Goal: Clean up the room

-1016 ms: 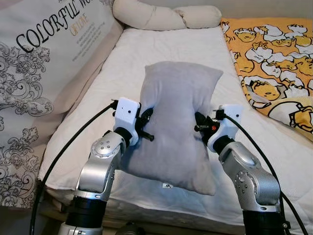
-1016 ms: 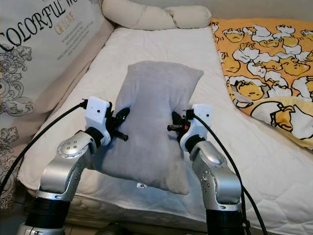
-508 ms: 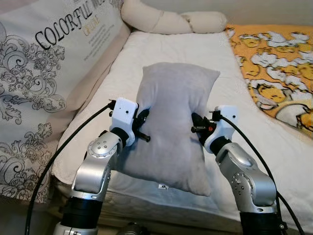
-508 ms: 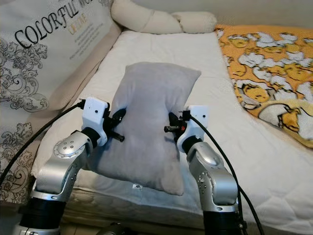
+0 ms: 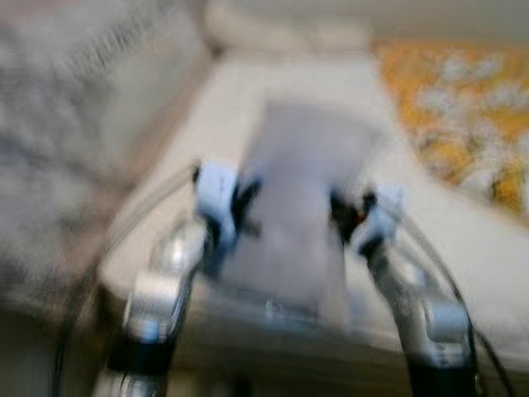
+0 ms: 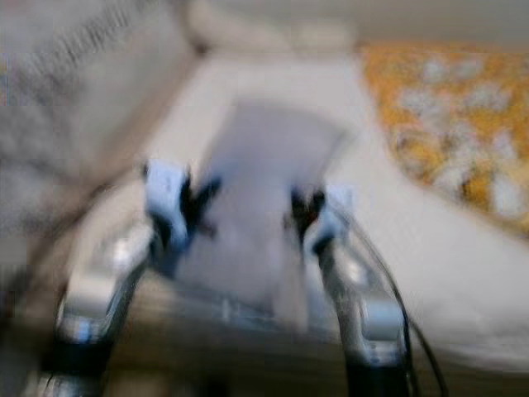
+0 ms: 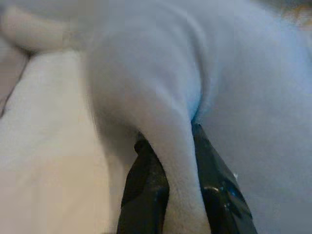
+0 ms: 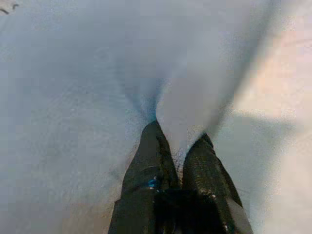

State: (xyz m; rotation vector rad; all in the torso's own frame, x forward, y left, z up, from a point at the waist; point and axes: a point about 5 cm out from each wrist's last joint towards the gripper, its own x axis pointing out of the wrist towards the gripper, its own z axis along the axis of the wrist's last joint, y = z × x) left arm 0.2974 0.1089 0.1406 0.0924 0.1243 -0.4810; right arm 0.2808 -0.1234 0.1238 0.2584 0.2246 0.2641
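Note:
A grey pillow (image 5: 299, 198) hangs between my two arms over the near edge of the white bed (image 5: 273, 78). My left gripper (image 5: 246, 197) is shut on a fold of the pillow's left side; in the left wrist view its fingers (image 7: 146, 180) pinch a ridge of the grey fabric (image 7: 170, 126). At the pillow's right side my right gripper (image 5: 339, 211) is shut on another pinch of fabric (image 8: 180, 112), held between its black fingers (image 8: 151, 161). Both eye views are heavily blurred.
A large patterned cushion (image 5: 74, 124) leans along the left of the bed. An orange printed blanket (image 5: 463, 107) covers the bed's right part. A cream bolster (image 5: 281, 33) lies at the far end. The mattress edge (image 5: 273, 331) is right below my arms.
The eye views have blurred as the camera moves. The pillow stays clamped between both grippers in much the same place.

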